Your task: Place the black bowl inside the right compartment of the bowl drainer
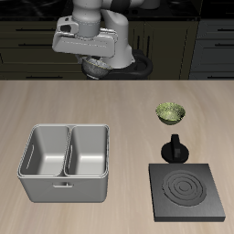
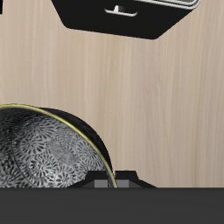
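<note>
You face a pale wood-grain table under even, soft light. Behind it runs a row of dark cabinets with slim horizontal handles, beneath a black countertop.

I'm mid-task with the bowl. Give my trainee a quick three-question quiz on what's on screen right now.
1. True or false: both wells of the bowl drainer are empty.
2. Where is the black bowl? A) in a drainer well; B) held aloft in the gripper; C) beside the drainer.
3. Fill in: the olive-green bowl sits ___ from the front edge of the table than the drainer does.

Key: 1 true; 2 B; 3 farther.
</note>
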You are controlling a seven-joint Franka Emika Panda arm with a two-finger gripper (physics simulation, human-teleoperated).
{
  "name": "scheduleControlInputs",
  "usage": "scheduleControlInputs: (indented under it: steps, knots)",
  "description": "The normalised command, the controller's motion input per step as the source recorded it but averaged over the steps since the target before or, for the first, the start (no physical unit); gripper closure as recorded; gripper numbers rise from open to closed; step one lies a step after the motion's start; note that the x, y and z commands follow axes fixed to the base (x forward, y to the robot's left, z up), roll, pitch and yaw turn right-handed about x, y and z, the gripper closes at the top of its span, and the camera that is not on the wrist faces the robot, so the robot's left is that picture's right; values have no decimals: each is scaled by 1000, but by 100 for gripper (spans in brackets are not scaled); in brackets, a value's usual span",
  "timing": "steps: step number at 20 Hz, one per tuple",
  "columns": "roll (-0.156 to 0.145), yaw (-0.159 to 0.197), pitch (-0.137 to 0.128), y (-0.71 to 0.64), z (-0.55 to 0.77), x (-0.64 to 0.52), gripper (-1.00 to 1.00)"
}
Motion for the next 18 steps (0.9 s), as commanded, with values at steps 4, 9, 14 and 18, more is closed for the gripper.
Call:
scheduleControlInputs:
  steps: [4, 9, 14, 18]
  knots:
    - [-96, 1, 5, -560, 149, 228, 100]
    - [-67, -18, -4, -417, 140, 200, 100]
    - [-38, 4, -15, -243, 144, 178, 100]
    - [-7, 14, -23, -191, 218, 280, 100]
